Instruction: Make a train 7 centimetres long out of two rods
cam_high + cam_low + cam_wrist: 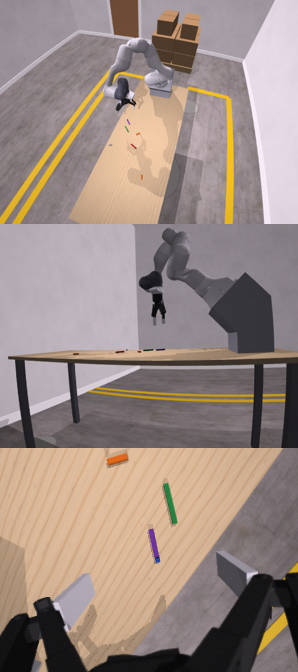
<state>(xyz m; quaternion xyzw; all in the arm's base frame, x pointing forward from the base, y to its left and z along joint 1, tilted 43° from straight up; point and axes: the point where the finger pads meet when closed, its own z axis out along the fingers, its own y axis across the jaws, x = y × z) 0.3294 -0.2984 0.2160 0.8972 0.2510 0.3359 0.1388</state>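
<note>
A purple rod [154,543] lies flat on the wooden table with a small blue rod [157,560] at its near end, in line and touching or almost touching. The purple rod also shows in the top view [128,122] and the exterior view [160,349]. My gripper [152,574] [158,322] [125,106] is open and empty. It hangs well above the table, near the table's long edge and just short of the purple and blue pair.
A green rod [170,503] lies beside the purple one, apart from it. Farther along lie an orange rod [137,133], a red rod [133,146], a grey rod [110,144] and a second orange rod [141,177]. The robot base [160,87] stands at the table's far end.
</note>
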